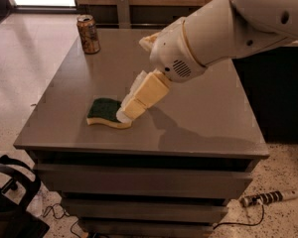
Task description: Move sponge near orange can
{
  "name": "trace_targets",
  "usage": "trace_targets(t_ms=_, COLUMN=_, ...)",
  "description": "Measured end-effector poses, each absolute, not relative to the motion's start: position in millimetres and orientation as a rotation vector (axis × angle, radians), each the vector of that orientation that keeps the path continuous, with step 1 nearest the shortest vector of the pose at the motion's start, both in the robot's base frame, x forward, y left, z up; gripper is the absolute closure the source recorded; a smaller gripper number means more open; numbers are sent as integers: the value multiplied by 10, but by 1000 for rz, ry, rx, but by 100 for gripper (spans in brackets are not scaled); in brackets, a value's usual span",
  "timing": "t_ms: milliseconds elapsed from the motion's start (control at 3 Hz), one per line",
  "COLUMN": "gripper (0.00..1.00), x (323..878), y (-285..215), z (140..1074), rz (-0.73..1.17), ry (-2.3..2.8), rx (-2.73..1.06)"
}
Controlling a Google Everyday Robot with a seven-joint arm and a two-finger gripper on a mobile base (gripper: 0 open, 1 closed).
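Note:
The sponge (103, 110), dark green on top over pale yellow foam, lies flat near the table's front left. The orange can (88, 33) stands upright at the table's far left corner, well apart from the sponge. My gripper (127, 112) reaches down from the right on the big white arm (213, 33). Its tip is at the sponge's right end and hides that end. Whether it touches the sponge I cannot tell.
The grey table (203, 113) has drawers below its front edge. A black chair base (10, 197) stands on the floor at the lower left. A white power strip (268, 198) with its cable lies on the floor at the lower right.

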State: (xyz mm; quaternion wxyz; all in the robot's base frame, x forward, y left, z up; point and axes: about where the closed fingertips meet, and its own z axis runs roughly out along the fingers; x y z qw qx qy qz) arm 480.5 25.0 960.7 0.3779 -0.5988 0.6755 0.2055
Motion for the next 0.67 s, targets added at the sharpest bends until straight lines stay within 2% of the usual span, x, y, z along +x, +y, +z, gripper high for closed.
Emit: trace_targets(t_ms=667, gripper=0, x=5166, y=351, z=9282, rz=539, ry=1776, rx=-1506)
